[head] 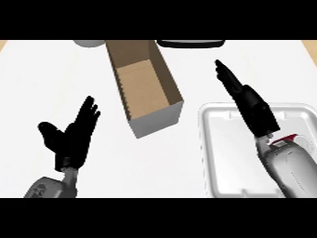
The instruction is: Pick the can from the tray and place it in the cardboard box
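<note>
The cardboard box [146,82] lies open in the middle of the white counter, long and narrow, with nothing showing inside. At the right stands the white tray [222,153]. My right hand [253,104] hovers over the tray's far left corner, open, its straight fingers pointing up and left past the rim. A small red and white piece [288,138] peeks out beside my right wrist inside the tray. It may be the can, but the forearm hides most of it. My left hand [71,137] rests open at the lower left, fingers up, apart from the box.
A grey rounded object [89,42] and a black object [192,43] sit at the counter's far edge, cut off by the view. Wood-coloured surface shows beyond the counter's left and right edges. White countertop lies between the box and my left hand.
</note>
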Controlling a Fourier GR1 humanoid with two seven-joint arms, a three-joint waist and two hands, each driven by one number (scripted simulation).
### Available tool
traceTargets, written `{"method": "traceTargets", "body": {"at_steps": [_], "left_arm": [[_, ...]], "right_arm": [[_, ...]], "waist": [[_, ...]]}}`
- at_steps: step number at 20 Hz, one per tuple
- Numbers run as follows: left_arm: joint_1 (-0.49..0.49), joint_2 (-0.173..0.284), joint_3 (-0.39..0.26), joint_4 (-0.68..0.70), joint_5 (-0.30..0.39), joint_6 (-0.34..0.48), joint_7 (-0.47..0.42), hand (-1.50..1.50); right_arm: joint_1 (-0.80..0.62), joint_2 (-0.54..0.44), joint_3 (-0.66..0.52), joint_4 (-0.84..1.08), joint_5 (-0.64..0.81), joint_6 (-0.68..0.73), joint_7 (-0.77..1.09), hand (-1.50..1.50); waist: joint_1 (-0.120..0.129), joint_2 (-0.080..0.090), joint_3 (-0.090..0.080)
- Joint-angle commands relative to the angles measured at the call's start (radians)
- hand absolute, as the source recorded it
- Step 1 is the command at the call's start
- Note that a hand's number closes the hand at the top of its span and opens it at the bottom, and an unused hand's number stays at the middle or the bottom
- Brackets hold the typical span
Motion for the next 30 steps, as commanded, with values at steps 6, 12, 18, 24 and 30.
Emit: {"method": "traceTargets", "body": {"at_steps": [6,12,18,24,30], "left_arm": [[0.016,0.237,0.021,0.029,-0.212,0.016,-0.082,0.00],[0.037,0.255,0.021,-0.008,-0.203,-0.012,-0.043,0.00],[0.013,0.236,0.027,0.002,-0.219,-0.024,-0.041,0.00],[0.061,0.242,0.028,-0.012,-0.228,-0.025,-0.065,0.00],[0.064,0.260,0.045,-0.011,-0.225,-0.045,-0.059,0.00]], "right_arm": [[-0.036,-0.028,-0.164,-0.114,-0.388,0.372,-0.249,-1.50],[0.124,-0.198,-0.377,0.214,-0.326,0.410,-0.504,-1.50],[0.075,-0.399,-0.360,0.372,-0.118,0.639,-0.731,-1.50],[0.059,-0.622,-0.289,0.340,0.142,0.661,-0.833,-1.50],[0.051,-0.755,-0.111,0.232,0.363,0.675,-0.808,-1.50]], "waist": [[0.024,-0.019,0.034],[0.021,-0.009,0.027],[0.033,-0.010,0.025],[0.037,-0.012,0.024],[0.037,-0.016,0.022]]}}
